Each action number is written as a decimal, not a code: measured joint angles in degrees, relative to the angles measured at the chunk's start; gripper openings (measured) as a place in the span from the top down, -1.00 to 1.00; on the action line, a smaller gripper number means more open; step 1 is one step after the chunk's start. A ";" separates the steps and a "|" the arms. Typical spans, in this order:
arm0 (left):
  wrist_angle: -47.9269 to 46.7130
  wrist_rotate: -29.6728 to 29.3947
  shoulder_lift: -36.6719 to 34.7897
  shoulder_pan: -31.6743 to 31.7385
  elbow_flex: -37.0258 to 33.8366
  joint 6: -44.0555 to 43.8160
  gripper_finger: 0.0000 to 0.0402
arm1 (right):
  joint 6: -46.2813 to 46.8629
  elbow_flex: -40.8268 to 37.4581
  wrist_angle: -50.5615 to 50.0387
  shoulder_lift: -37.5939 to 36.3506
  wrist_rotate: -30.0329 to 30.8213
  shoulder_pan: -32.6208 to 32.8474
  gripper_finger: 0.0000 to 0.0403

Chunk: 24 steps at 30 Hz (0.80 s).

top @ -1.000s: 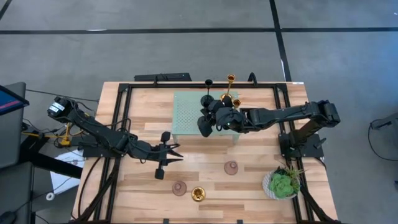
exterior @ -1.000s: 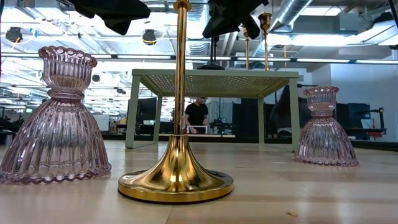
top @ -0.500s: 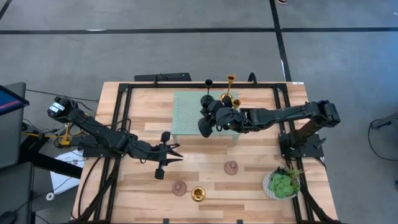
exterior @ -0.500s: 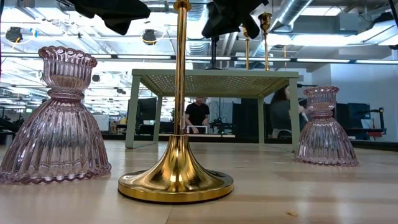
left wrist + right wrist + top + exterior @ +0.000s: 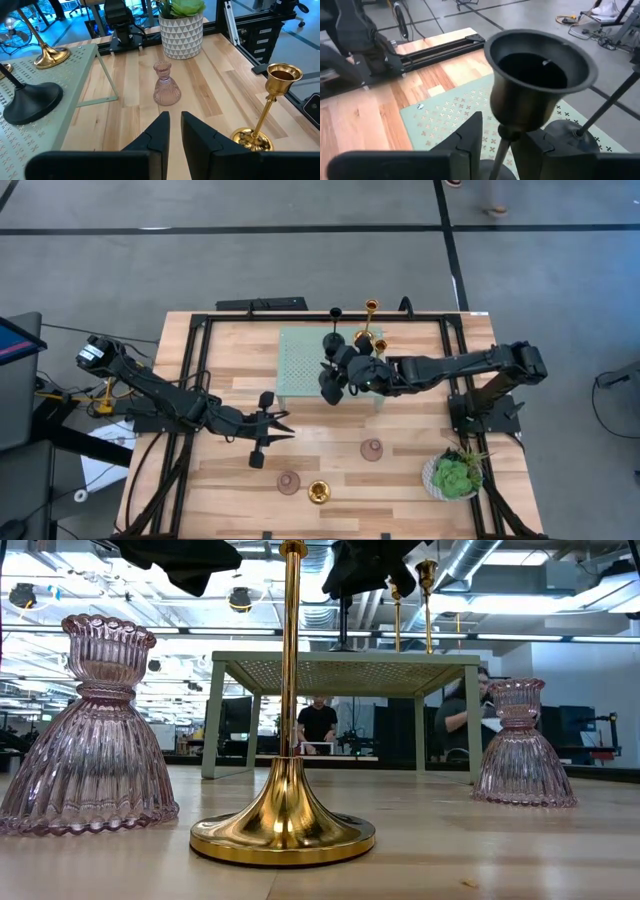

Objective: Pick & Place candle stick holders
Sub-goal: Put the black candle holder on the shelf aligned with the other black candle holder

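A matte black candle stick holder (image 5: pixel 540 75) stands between the fingers of my right gripper (image 5: pixel 334 380) (image 5: pixel 502 137) over the front part of the green shelf (image 5: pixel 300 360). The fingers flank its slim stem (image 5: pixel 502 145) with a gap on each side, so the gripper is open. Whether its base rests on the shelf is hidden. A second black holder (image 5: pixel 572 134) and two gold ones (image 5: pixel 371 307) (image 5: pixel 380 345) stand on the shelf. Two pink holders (image 5: pixel 372 449) (image 5: pixel 289 483) and a gold one (image 5: pixel 318 492) stand on the table. My left gripper (image 5: pixel 288 426) (image 5: pixel 175 130) hovers empty, its fingers almost together.
The green perforated shelf stands on four legs (image 5: pixel 212 720) in the middle of the table. A leafy plant in a white pot (image 5: pixel 455 477) stands at the near right. Bare wood (image 5: pixel 420 420) lies between the shelf and the near holders. People show in the room behind (image 5: pixel 317 725).
My right gripper has begun to open, staying in place over the shelf. The holders on the table and my left arm have kept still.
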 joint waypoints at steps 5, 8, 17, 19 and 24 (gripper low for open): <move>0.00 0.00 0.00 0.02 0.00 0.00 0.76 | -0.45 -0.02 -1.36 0.00 0.20 0.86 0.57; 0.00 -0.02 0.00 0.01 0.00 0.00 0.76 | -0.45 -0.02 -2.07 0.00 0.37 0.86 0.57; 0.00 -0.01 0.00 0.01 0.00 0.00 0.76 | -0.43 -0.02 -7.02 -0.02 -0.09 0.86 0.56; 0.00 -0.02 0.00 0.02 0.00 0.00 0.76 | -0.41 -0.04 -8.32 -0.02 -0.16 0.86 0.56; -0.01 0.00 0.00 0.01 0.00 0.00 0.76 | -2.24 -0.04 -8.23 -0.02 -4.55 0.86 0.55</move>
